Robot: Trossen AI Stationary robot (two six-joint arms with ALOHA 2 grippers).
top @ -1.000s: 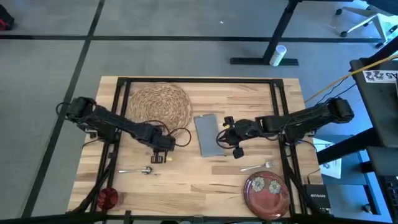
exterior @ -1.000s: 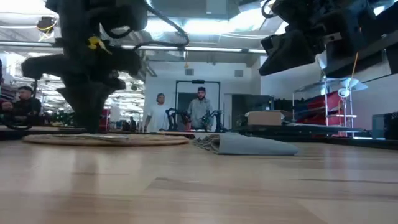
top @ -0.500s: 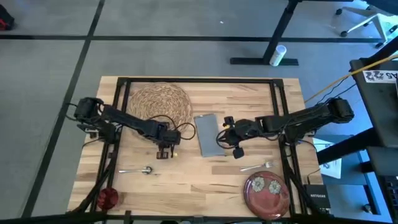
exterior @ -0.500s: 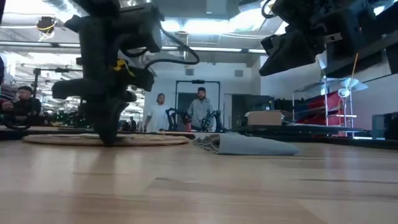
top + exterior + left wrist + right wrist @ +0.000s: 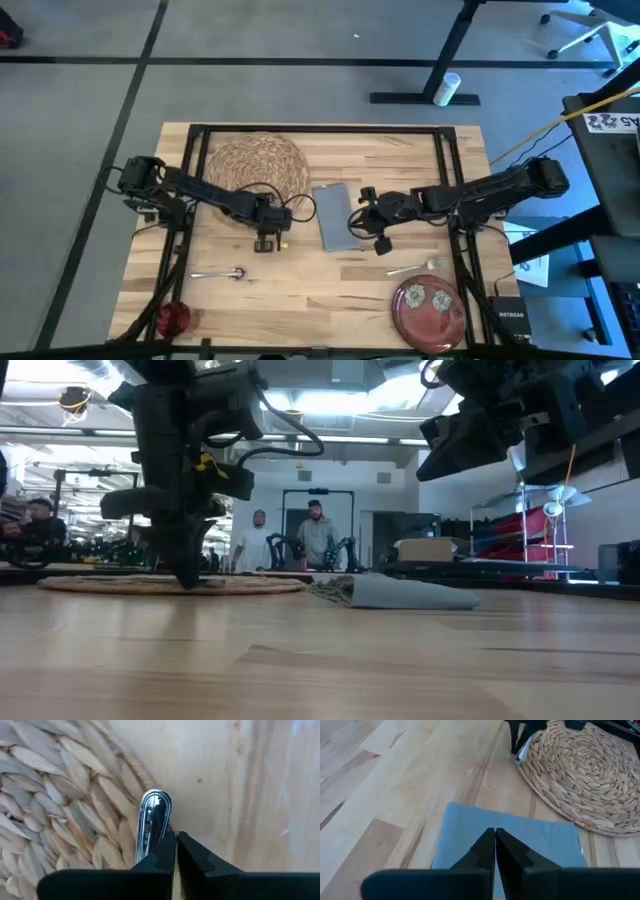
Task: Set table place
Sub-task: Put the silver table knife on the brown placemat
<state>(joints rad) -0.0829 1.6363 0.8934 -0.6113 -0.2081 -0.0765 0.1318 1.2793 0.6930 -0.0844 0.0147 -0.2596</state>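
- Gray floor (image 5: 80,90) surrounds the bench, crossed by dark lines (image 5: 250,62) that split it into large panels.
- A black stand base (image 5: 425,97) lies on the floor beyond the bench, with a leaning black post (image 5: 452,45) rising from it and a white cylinder (image 5: 446,88) beside it.
- A white chair base (image 5: 585,35) shows at the far corner.
- In the low view, bright ceiling lights (image 5: 330,402) hang over a big open room.
- Two people (image 5: 315,538) stand far back by a dark doorway (image 5: 300,510).
- A cardboard box (image 5: 432,549) sits on a distant surface, near red shelving (image 5: 535,535).
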